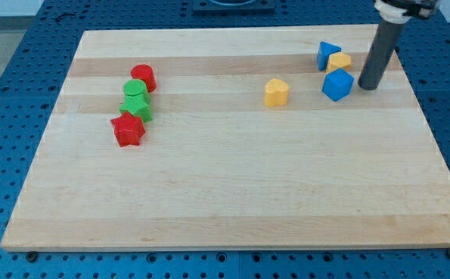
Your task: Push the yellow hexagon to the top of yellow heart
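Note:
The yellow hexagon [338,63] lies near the board's top right, between a blue triangle [327,53] above-left of it and a blue cube [337,84] below it. The yellow heart [276,91] lies to their left, apart from them, at the board's upper middle. My tip [366,86] rests on the board just right of the blue cube and lower right of the yellow hexagon, not touching the hexagon.
At the view's left stands a cluster: a red cylinder [143,77] on top, a green cylinder [135,91] and a green star [136,107] below it, and a red star [128,129] lowest. The wooden board [233,194] lies on a blue perforated table.

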`<state>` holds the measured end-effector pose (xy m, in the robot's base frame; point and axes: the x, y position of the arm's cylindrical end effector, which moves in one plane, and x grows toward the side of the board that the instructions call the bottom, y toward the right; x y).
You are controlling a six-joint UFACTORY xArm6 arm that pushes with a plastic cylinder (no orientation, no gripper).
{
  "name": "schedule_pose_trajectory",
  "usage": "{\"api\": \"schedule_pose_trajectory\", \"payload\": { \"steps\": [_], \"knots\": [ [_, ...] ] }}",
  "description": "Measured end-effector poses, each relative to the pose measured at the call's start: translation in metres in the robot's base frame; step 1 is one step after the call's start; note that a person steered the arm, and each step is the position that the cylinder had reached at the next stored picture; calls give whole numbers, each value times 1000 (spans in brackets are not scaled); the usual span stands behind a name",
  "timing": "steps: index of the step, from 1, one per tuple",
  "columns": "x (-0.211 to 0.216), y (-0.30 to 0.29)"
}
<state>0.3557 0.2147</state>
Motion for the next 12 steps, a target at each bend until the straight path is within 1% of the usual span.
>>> {"api": "schedule_pose_trajectory", "payload": {
  "steps": [2, 3, 4, 5, 6, 7, 8, 10, 11, 12],
  "knots": [
    [27, -86],
    [33, -108],
    [33, -83],
    [26, -17],
    [5, 44],
    [-23, 56],
    [-35, 32],
    [-35, -74],
    [-35, -116],
    [-39, -116]
  ]
}}
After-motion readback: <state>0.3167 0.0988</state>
